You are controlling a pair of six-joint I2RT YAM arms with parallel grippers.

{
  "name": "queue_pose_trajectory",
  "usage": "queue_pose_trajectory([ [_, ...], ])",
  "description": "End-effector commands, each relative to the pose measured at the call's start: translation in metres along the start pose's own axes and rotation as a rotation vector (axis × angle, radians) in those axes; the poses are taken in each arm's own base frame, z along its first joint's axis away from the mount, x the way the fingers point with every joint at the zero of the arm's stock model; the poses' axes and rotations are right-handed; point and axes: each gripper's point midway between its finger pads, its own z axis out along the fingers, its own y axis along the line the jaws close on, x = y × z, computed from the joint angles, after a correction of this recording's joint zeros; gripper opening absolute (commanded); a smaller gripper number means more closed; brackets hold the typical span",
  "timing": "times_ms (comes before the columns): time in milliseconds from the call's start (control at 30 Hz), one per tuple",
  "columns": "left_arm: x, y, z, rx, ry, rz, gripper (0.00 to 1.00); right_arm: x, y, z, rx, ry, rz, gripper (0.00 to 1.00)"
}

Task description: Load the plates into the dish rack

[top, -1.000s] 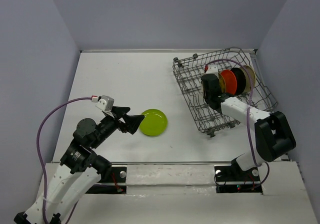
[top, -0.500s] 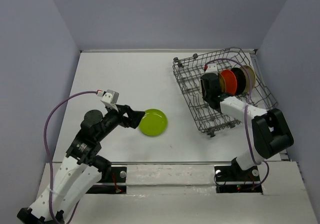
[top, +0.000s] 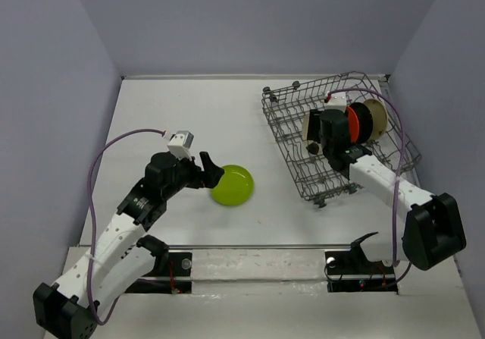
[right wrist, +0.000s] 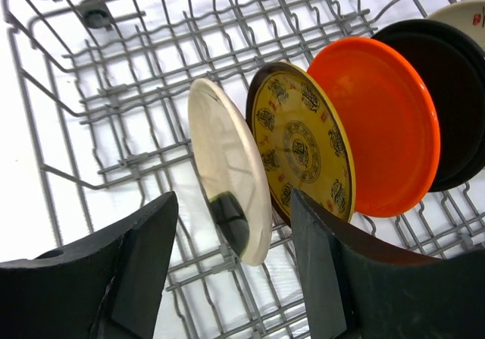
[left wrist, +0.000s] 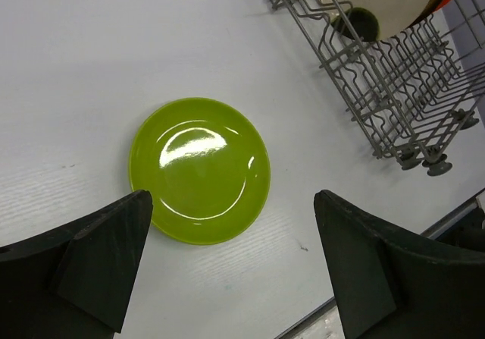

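Left gripper [left wrist: 231, 206], jaws wide, hangs over the round lime green plate [left wrist: 198, 168] on the white table [top: 189, 111]. Right gripper [right wrist: 233, 202] stands parted astride the round cream plate [right wrist: 227, 164], upright in the dark grey wire dish rack [top: 281, 143].

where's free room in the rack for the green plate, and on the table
Free: the dark grey wire dish rack's empty tine rows between the cream round plate and the rack's end wall; the bare white table between the lime green round plate and the rack. Crowded: beyond the cream plate, where the other plates stand packed.
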Motion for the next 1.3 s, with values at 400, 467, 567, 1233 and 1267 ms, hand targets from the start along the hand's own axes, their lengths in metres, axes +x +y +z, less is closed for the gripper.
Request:
queue_pose_trajectory([
  [400,0.088,0.075,0.032,-0.278,0.034,-0.324,0.86,-0.025,0.031,-0.076,-0.353,-0.075,0.279,0.67],
  [467,0.099,0.077,0.038,-0.267,0.051,-0.327,0.84,-0.03,0.034,-0.081,-0.382,-0.105,0.294,0.66],
  [567,0.109,0.069,0.047,-0.198,0.078,-0.343,0.75,-0.029,0.039,-0.082,-0.409,-0.108,0.303,0.66],
  [1233,0.065,0.051,0.062,-0.112,-0.053,-0.317,0.06,-0.022,0.118,-0.133,-0.966,-0.049,0.247,0.63],
  [1267,0.063,0.048,0.058,-0.102,-0.058,-0.312,0.06,-0.022,0.122,-0.139,-1.003,-0.043,0.242,0.63],
])
